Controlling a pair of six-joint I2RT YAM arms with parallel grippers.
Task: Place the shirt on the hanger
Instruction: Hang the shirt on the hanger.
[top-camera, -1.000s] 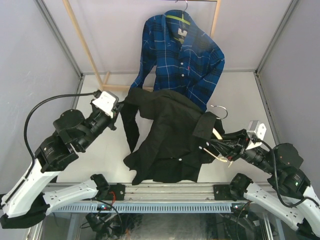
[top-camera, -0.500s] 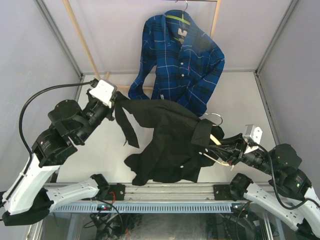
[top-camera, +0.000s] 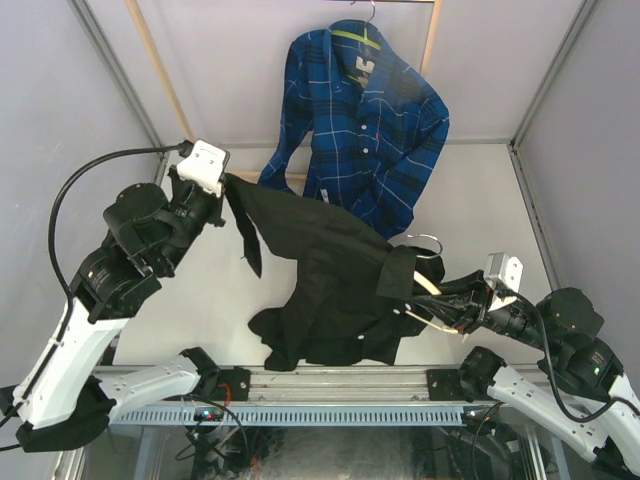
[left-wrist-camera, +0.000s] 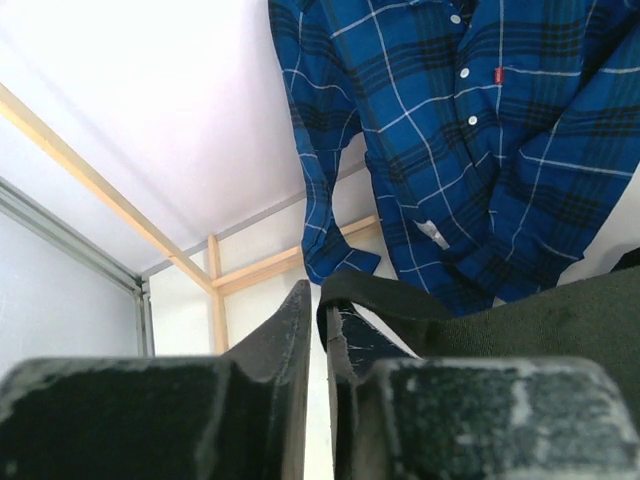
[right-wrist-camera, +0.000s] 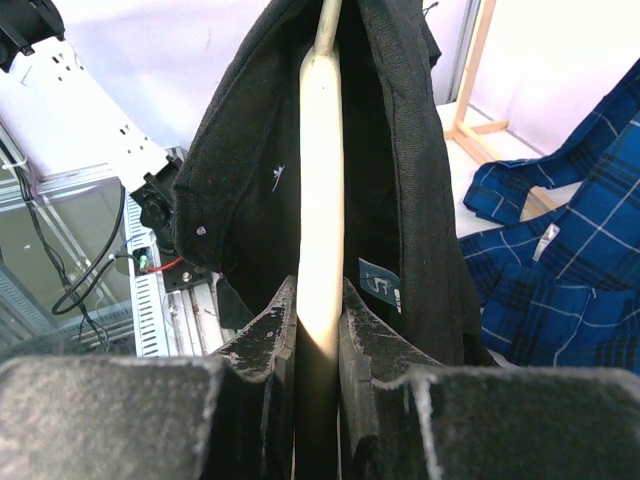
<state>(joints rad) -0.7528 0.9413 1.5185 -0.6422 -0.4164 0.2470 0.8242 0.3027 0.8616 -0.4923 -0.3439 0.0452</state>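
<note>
The black shirt (top-camera: 320, 270) is stretched between my two arms above the table, its lower part bunched near the front edge. My left gripper (top-camera: 226, 186) is shut on one edge of the shirt and holds it up at the back left. In the left wrist view the black cloth (left-wrist-camera: 560, 310) runs from between the closed fingers (left-wrist-camera: 300, 330). My right gripper (top-camera: 445, 300) is shut on the cream wooden hanger (top-camera: 428, 288), whose silver hook (top-camera: 428, 240) sticks up. In the right wrist view the hanger (right-wrist-camera: 320, 150) runs up inside the shirt (right-wrist-camera: 240, 170).
A blue plaid shirt (top-camera: 365, 120) hangs on its own hanger from a wooden rack (top-camera: 160, 85) at the back. It also shows in the left wrist view (left-wrist-camera: 470, 130). Grey walls close in both sides. An aluminium rail (top-camera: 330, 385) runs along the front edge.
My left gripper has risen and moved back-left with the shirt edge, pulling the cloth taut. My right gripper with the hanger has shifted slightly nearer the front.
</note>
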